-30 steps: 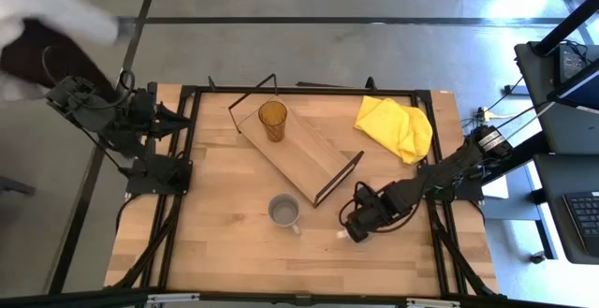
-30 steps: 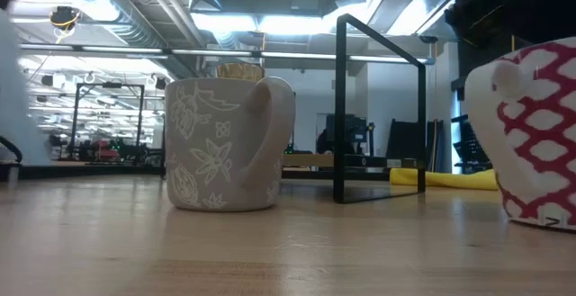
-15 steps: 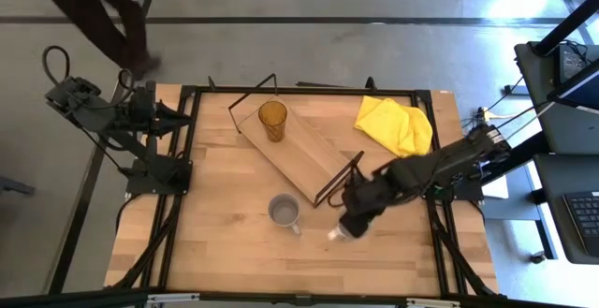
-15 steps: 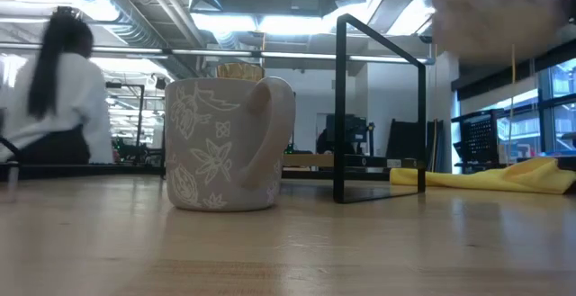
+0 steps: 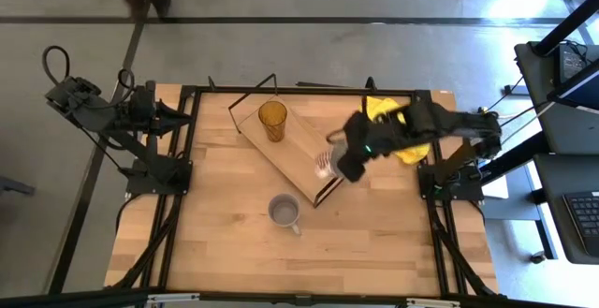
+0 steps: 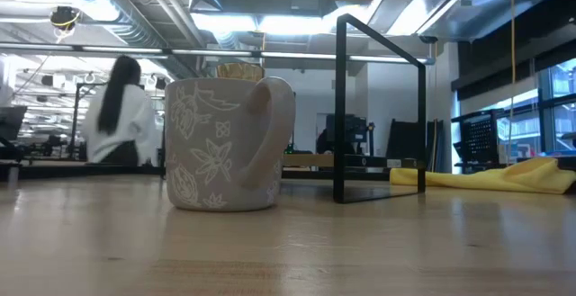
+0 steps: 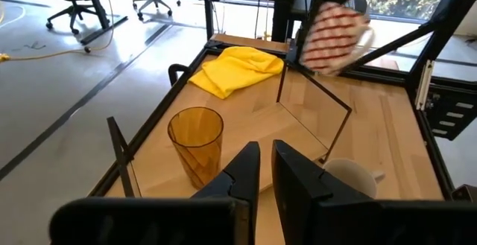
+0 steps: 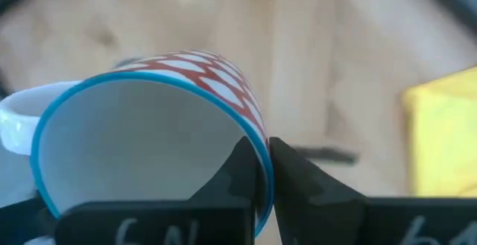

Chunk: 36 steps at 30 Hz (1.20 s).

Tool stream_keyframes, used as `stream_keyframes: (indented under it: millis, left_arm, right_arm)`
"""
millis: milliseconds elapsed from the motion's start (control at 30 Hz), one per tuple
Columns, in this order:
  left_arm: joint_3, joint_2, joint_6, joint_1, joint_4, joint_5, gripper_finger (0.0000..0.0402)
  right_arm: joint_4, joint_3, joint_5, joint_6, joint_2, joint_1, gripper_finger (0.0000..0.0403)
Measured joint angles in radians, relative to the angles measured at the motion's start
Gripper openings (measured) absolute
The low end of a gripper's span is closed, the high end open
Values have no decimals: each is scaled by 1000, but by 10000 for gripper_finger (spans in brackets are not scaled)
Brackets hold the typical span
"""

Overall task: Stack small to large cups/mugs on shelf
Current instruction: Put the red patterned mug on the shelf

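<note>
An amber tumbler [image 5: 272, 119] stands upright on the far left end of the light-wood shelf [image 5: 298, 163]. It also shows in the left wrist view [image 7: 195, 144]. A grey mug [image 5: 284, 212] stands on the table in front of the shelf, large in the low view [image 6: 229, 143]. My right gripper [image 5: 337, 163] is shut on a white mug with a red lattice pattern [image 5: 324, 164], above the shelf's right end. My left gripper [image 7: 264, 172] is shut and empty at the table's far left edge. My right gripper holds the white mug by its blue-edged rim wall [image 8: 257, 142], on the side away from the handle [image 8: 15, 118]. One finger is inside the mug and one outside. The mug is lifted clear and tipped, its mouth toward the wrist.
A crumpled yellow cloth [image 5: 401, 125] lies at the table's far right. Black wire frames [image 6: 382, 107] stand at both ends of the shelf. A person [image 6: 121, 112] moves in the room behind the table.
My right gripper has risen from the table near its front right with the white mug. It has gone toward the far edge and the left, to above the shelf's right end. The mug is lifted clear of the table. A person has walked past behind.
</note>
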Motion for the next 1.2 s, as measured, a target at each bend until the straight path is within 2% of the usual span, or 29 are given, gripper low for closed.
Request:
stream_keyframes:
  millis: [100, 233, 367, 467, 667, 833, 967, 1200]
  left_arm:
    - [0, 0, 1, 0, 0, -6, 31]
    - [0, 0, 0, 0, 0, -29, 31]
    - [0, 0, -12, 0, -1, -48, 31]
    - [0, 0, -35, 0, -8, -54, 31]
    - [-18, 0, -80, 0, -24, -62, 31]
    - [-66, 0, -129, 0, -25, -83, 31]
    - [-108, 0, -172, 0, -13, -82, 31]
    - [-168, 0, -174, 0, 70, -92, 31]
  right_arm:
    - [15, 3, -47, -121, 45, -121, 23]
    - [92, 2, -169, -287, 130, -257, 23]
    - [168, 2, -304, -415, 215, -321, 23]
    - [169, 2, -362, -501, 272, -336, 23]
    - [251, 1, -366, -637, 341, -335, 23]
    - [375, 1, -366, -656, 366, -351, 23]
    - [334, 1, -324, -661, 394, -383, 23]
    - [330, 1, -331, -691, 428, -413, 23]
